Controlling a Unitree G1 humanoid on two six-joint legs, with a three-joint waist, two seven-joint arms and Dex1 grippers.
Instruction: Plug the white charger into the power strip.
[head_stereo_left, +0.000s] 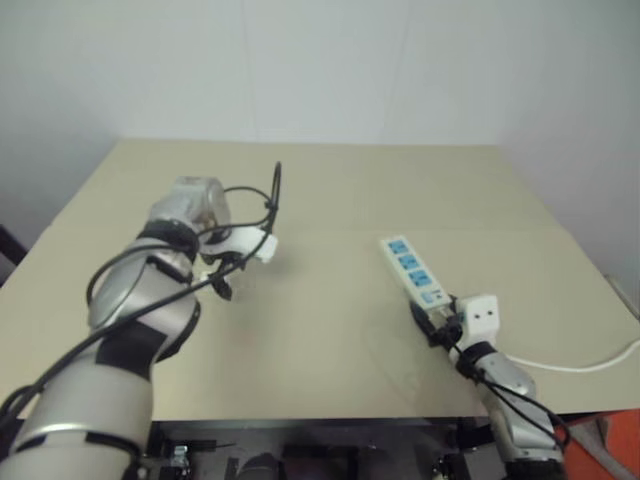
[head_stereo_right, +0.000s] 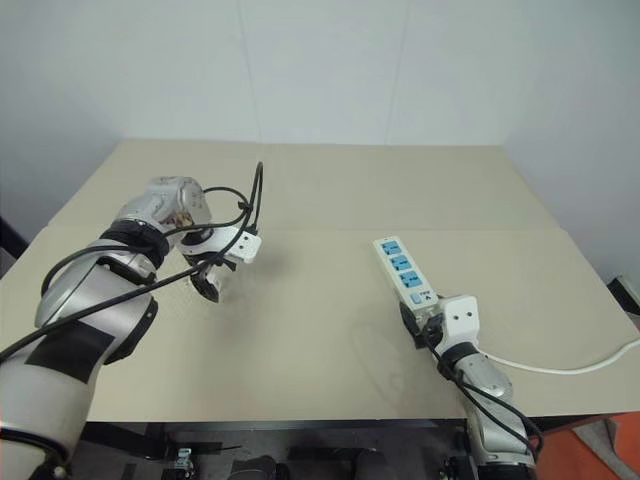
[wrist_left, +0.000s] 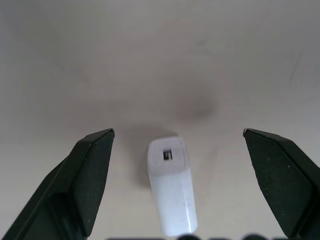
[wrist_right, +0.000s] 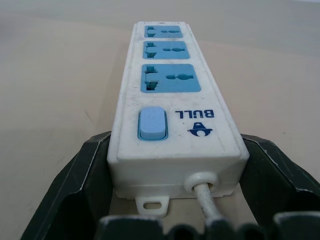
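Left gripper (wrist_left: 177, 137) points straight down, jaws wide, white charger (wrist_left: 171, 185) lying on the table between them, untouched, long axis running along the gap. Left arm is the nearer one. Right gripper (wrist_right: 175, 150) clamps the near end of the power strip (head_stereo_right: 405, 272), well right.
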